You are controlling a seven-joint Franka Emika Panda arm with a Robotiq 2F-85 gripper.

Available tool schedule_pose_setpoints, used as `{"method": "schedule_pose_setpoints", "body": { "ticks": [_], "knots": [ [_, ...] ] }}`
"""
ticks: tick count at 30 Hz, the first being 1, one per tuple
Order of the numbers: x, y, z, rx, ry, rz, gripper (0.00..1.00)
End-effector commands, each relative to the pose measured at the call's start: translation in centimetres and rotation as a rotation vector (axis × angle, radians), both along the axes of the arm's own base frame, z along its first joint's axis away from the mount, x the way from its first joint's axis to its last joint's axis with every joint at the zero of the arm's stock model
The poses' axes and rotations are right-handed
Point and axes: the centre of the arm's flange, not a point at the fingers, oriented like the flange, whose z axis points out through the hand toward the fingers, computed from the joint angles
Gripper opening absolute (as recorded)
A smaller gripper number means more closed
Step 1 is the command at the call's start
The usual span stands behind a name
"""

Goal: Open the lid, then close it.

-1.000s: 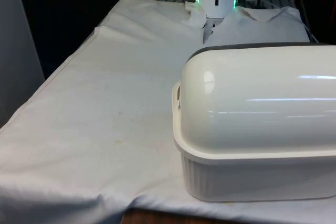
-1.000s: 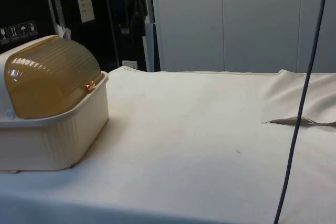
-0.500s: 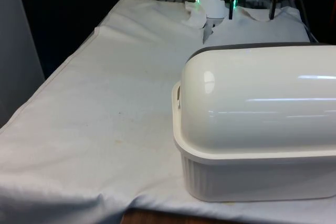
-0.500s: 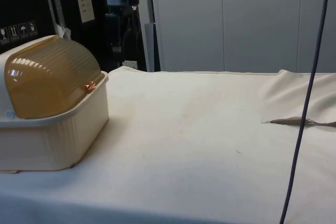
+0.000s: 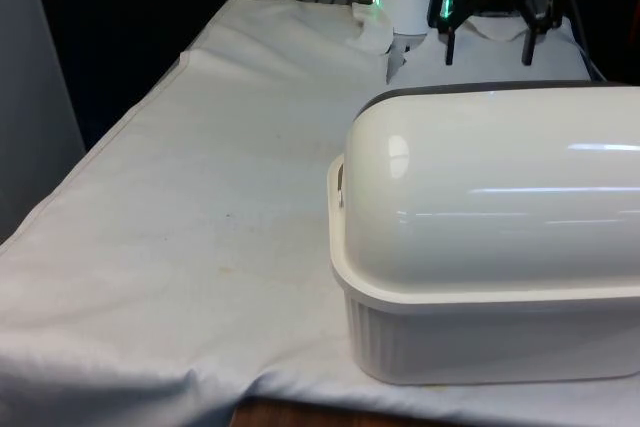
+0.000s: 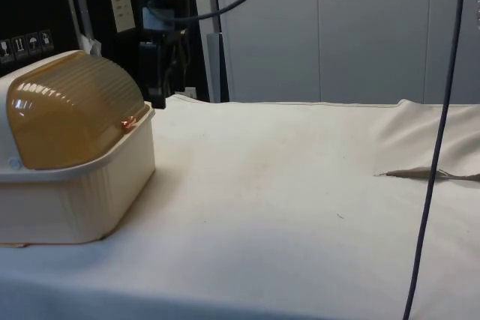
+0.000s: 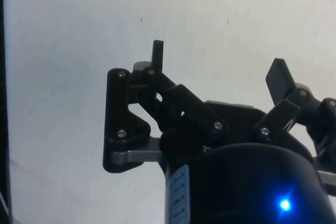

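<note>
Nearest to me, at the lower right of the front view, the bread box (image 5: 490, 247) is sitting on the white-clothed tabletop (image 5: 200, 227), turning its cream back and ribbed base toward that camera. In the side view it is standing at the left edge of the frame, and there its amber ribbed lid (image 6: 71, 114) is lying fully down, with a small coppery handle (image 6: 129, 122) showing at the lid's lower front edge, just above the base's rim. Beyond the box, at the top of the front view, the pincer (image 5: 489, 47) is hanging in the air with its two black fingers spread wide and nothing between them; in the side view it is hovering at the upper left, just past the box's front and higher than the handle, touching nothing. In the wrist view the spread fingers are looking down on bare cloth. I judge the task is only beginning: the lid is not yet opened. To do this step well, I think the arm should be coming down in front of the box, lining one fingertip under or around that little handle, then sweeping up and back along the lid's curve, not pulling straight, so that the light box is not sliding or tipping on the cloth.
</note>
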Motion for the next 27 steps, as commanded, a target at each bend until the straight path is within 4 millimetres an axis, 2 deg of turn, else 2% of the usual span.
{"method": "schedule_pose_setpoints", "body": {
  "ticks": [1,18,27],
  "knots": [
    [0.4,-0.1,-0.5,-0.004,-0.011,-0.001,1.00],
    [2.4,-2.5,-3.3,-0.009,-0.055,0.003,1.00],
    [3.1,-2.7,-3.9,-0.012,-0.070,0.009,1.00]
  ]
}}
